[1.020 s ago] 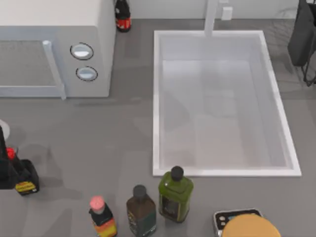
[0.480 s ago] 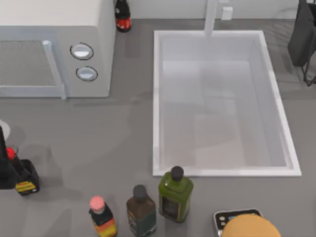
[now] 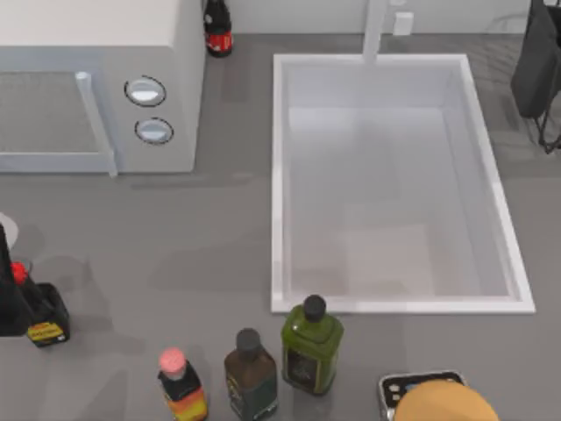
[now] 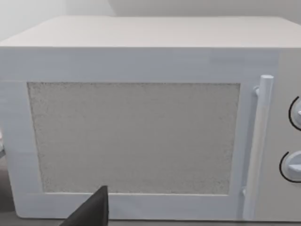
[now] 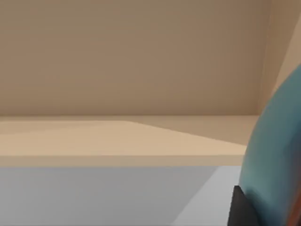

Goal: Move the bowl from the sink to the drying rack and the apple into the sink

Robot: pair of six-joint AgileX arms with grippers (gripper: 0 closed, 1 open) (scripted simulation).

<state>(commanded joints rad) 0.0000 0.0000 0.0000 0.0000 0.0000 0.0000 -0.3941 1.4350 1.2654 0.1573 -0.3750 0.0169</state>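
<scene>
— Where's your bowl?
— In your right wrist view, the bowl curves up just beside the right gripper.
— Clenched on it?
— You cannot tell, for the right gripper. Your left gripper faces the microwave door, close in front of it.
</scene>
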